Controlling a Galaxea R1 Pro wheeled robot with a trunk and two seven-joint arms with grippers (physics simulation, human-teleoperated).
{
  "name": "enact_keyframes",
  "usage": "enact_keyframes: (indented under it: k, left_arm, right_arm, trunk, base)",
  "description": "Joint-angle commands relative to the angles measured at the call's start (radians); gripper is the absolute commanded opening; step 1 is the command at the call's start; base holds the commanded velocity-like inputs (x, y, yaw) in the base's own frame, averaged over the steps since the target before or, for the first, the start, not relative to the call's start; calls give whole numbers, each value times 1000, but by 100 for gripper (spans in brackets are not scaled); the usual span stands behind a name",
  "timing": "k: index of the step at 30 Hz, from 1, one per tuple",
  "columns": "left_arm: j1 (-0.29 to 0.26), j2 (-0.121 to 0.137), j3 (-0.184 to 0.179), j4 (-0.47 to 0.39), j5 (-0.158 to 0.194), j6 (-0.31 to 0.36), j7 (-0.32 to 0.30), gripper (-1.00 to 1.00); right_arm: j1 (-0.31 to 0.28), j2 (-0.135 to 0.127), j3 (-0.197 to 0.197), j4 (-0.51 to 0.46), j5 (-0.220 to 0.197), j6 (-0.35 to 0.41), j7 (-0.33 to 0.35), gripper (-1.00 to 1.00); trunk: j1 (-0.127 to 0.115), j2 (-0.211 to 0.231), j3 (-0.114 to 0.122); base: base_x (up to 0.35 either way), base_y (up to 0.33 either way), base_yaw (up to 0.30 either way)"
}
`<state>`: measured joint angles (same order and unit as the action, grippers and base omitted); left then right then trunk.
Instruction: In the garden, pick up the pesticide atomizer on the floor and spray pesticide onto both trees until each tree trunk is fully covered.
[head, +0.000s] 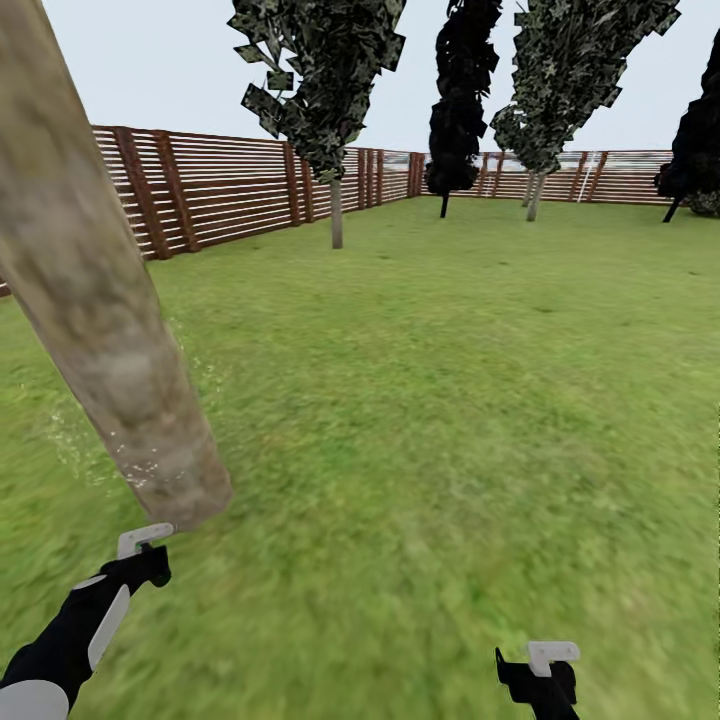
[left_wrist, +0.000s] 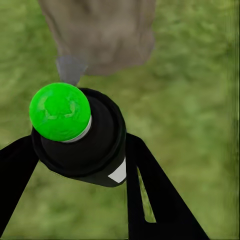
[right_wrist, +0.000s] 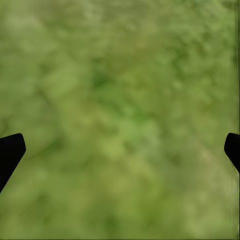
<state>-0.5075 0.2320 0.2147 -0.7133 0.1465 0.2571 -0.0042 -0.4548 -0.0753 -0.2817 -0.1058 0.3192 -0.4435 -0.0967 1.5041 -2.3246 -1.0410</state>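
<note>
A thick beige-grey mottled tree trunk (head: 110, 340) rises from the grass at the left, close in front of me. My left gripper (head: 150, 565) is just before its base and is shut on the pesticide atomizer (left_wrist: 82, 145), which has a black body and a round green cap. The atomizer's grey nozzle (left_wrist: 70, 70) points at the foot of the tree trunk (left_wrist: 105, 35). White specks dot the lower trunk and the grass beside it. My right gripper (head: 540, 680) hangs low at the right, open over bare grass, its fingertips (right_wrist: 11, 150) wide apart.
Lawn (head: 450, 400) spreads ahead and to the right. A brown slatted fence (head: 220, 185) runs along the left and far side. A thin-trunked leafy tree (head: 336, 210) stands by the fence, with dark conifers (head: 455, 120) and another leafy tree (head: 535, 190) farther back.
</note>
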Motion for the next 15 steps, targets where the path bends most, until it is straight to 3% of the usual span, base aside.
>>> enact_keyframes:
  k: [1, 8, 15]
  left_arm:
    - [0, 0, 2, -2, 10, 7, 0, -100]
    - [0, 1, 2, -3, 10, 7, 0, -100]
    - [0, 1, 2, -3, 11, 7, 0, -100]
  right_arm:
    - [-1, 0, -5, 1, 11, -3, -5, 100]
    - [-1, 0, -5, 1, 11, -3, -5, 100]
    - [-1, 0, -5, 1, 11, -3, -5, 100]
  trunk:
    - [0, 0, -1]
    - [0, 0, -1]
    - [0, 0, -1]
  base:
    - [128, -256, 0]
    - [128, -256, 18]
    - [128, -256, 263]
